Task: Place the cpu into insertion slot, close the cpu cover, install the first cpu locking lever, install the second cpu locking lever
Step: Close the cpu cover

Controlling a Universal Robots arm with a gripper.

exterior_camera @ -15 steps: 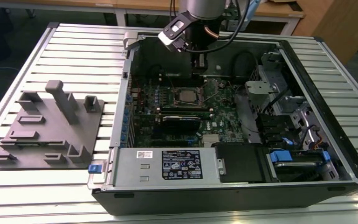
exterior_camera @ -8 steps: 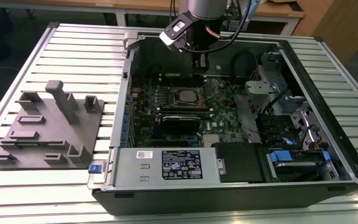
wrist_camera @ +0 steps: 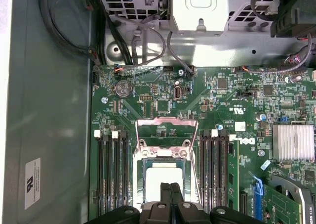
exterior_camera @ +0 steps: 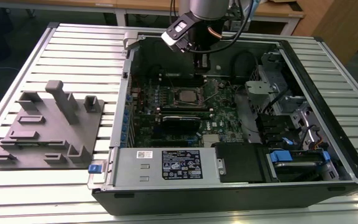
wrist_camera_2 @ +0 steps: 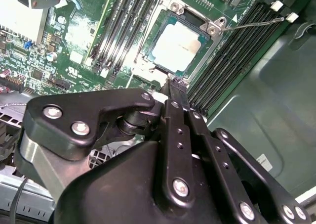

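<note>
The cpu [exterior_camera: 185, 94] lies in the insertion slot [exterior_camera: 173, 97] on the green board, its pale top showing in both wrist views [wrist_camera_2: 175, 46] [wrist_camera: 163, 177]. The silvery cpu cover [wrist_camera: 139, 170] stands open beside it [wrist_camera_2: 196, 66]. A thin wire locking lever [wrist_camera_2: 252, 24] sticks out sideways from the socket, and wire bars [wrist_camera: 166, 120] span the board just beyond it. My gripper [exterior_camera: 201, 71] hangs just behind the socket, shut with its fingertips [wrist_camera_2: 174, 83] pressed together and nothing between them [wrist_camera: 171, 197]. The tips sit close above the socket's edge.
Long black memory slots [wrist_camera: 111, 174] flank the socket on both sides. A black card [exterior_camera: 180, 123] and the power supply box [exterior_camera: 166, 165] lie nearer the case front. The drive cage [exterior_camera: 291, 107] and cables fill the exterior view's right. A grey fixture [exterior_camera: 48, 126] stands outside on the left.
</note>
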